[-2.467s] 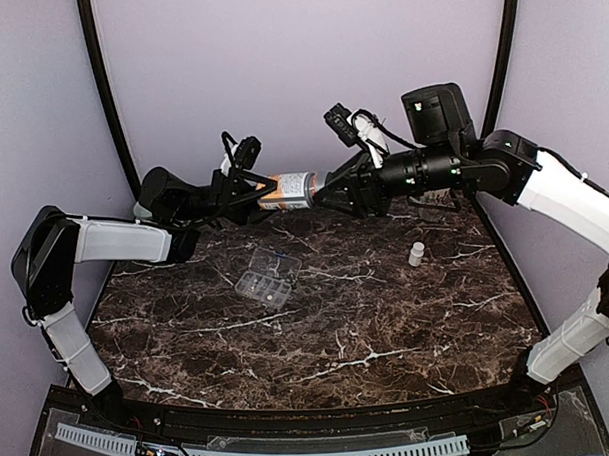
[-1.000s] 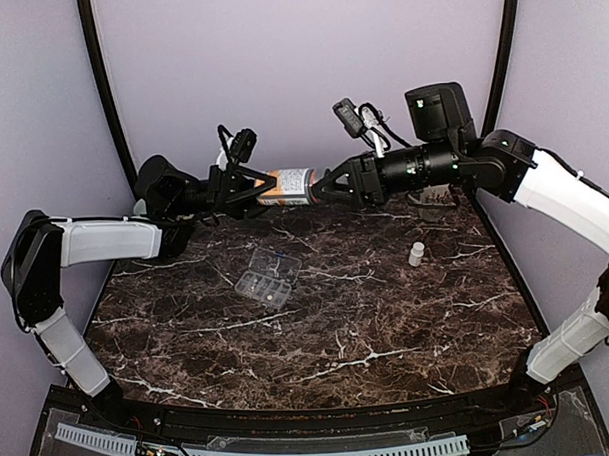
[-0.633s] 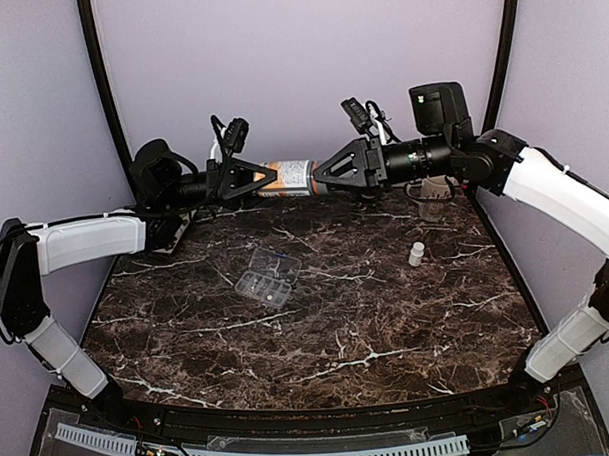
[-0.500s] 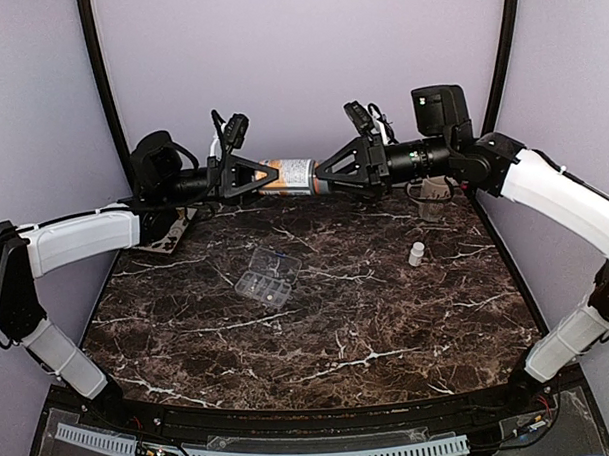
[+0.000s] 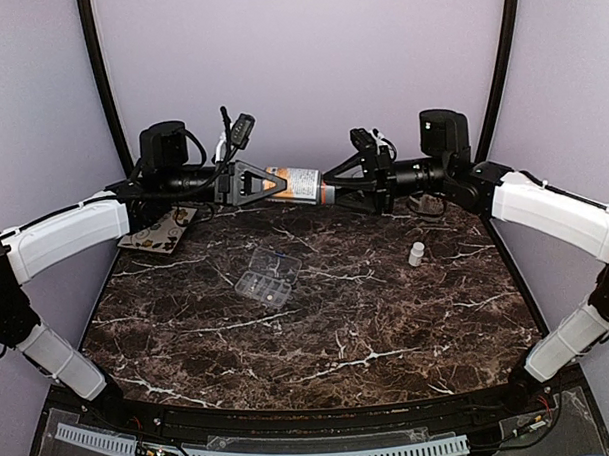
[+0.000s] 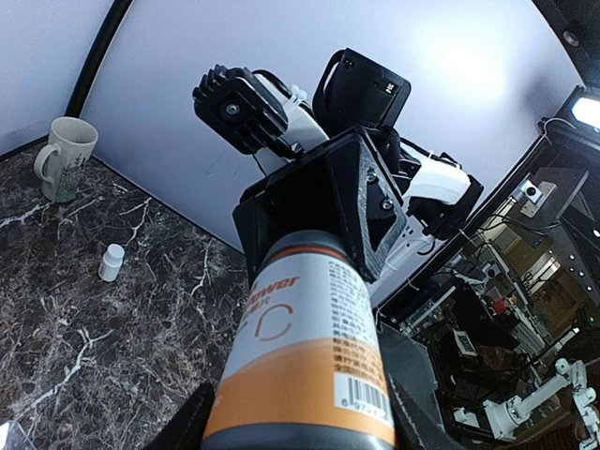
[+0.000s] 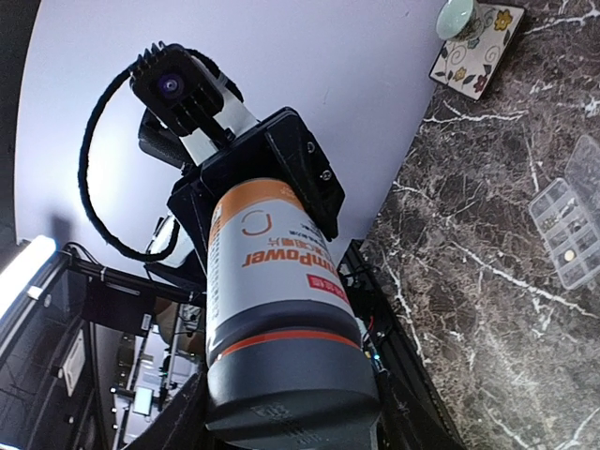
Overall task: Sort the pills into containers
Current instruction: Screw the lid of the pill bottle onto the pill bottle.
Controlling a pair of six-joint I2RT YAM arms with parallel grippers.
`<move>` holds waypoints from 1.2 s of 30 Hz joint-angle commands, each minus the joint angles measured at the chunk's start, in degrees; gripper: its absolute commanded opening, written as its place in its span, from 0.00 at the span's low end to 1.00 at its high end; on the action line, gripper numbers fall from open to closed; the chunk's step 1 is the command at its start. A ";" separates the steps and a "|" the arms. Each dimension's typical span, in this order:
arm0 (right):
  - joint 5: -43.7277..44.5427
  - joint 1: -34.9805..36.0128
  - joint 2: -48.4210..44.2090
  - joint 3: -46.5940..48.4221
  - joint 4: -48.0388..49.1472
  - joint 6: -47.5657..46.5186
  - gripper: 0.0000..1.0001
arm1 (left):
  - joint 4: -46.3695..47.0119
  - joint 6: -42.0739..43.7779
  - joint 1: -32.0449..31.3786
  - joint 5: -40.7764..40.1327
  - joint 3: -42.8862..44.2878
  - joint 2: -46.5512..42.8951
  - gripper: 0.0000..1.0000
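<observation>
Bottle (image 5: 301,183) hangs mid-air, left gripper (image 5: 266,182) clamped on its base, right gripper (image 5: 335,192) gripping the cap (image 7: 291,384). Best bet: left holds firm, right twists, bottle level.

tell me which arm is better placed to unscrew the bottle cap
Right, probably: the right gripper grips the bottle at its dark cap end, while the left gripper holds the orange base end, steadying it.

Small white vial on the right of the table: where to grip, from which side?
Likely across the round body of the small white vial, just below its cap, coming straight down. It stands upright and alone on the table, nothing crowding any side.
</observation>
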 commanded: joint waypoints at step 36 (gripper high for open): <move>2.33 1.10 2.02 -7.15 21.70 26.62 0.34 | 30.84 -8.61 -6.77 -7.89 -13.41 -1.04 0.00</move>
